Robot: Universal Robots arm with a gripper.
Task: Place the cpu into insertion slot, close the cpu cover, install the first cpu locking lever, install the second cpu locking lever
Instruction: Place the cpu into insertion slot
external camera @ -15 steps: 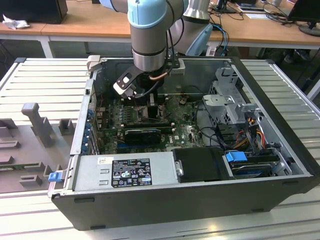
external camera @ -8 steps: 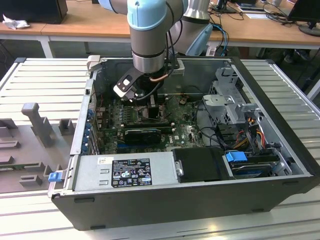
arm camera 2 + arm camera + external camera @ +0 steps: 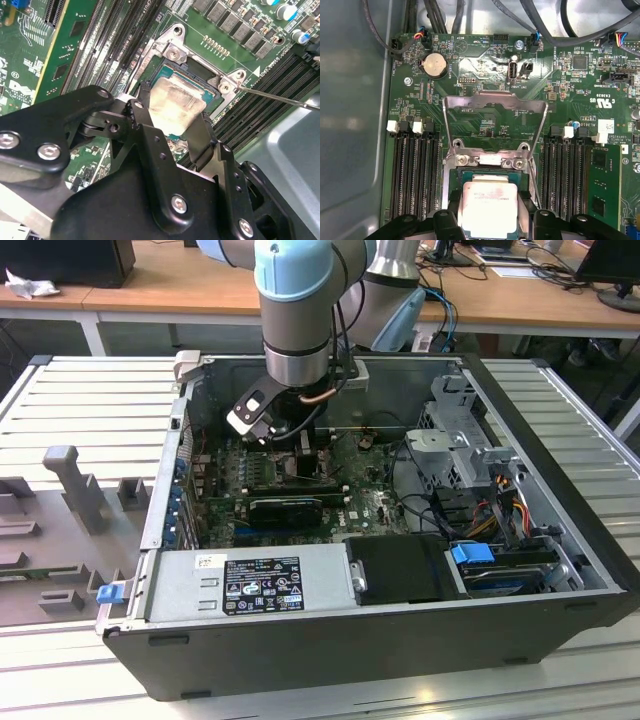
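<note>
The cpu [image 3: 487, 207] is a pale silvery square lying in or just over the insertion slot [image 3: 490, 172], whose metal rim and two screws show beyond it. In both wrist views my black gripper [image 3: 488, 216] has one finger [image 3: 453, 212] on each side of the chip, against its edges. The second wrist view shows the cpu [image 3: 176, 102] between the gripper [image 3: 170, 116] fingers. The cpu cover [image 3: 495, 101] stands swung up and open behind the slot. A thin wire locking lever [image 3: 280, 98] sticks out to one side, unlatched. In the exterior view the gripper [image 3: 300, 462] is low over the green motherboard.
The open computer case [image 3: 560, 570] has walls all round. Black memory slots [image 3: 415, 175] flank the socket on both sides. A power supply [image 3: 250, 585] and drive cage [image 3: 460, 455] sit inside, with loose cables [image 3: 430, 505] at the exterior view's right.
</note>
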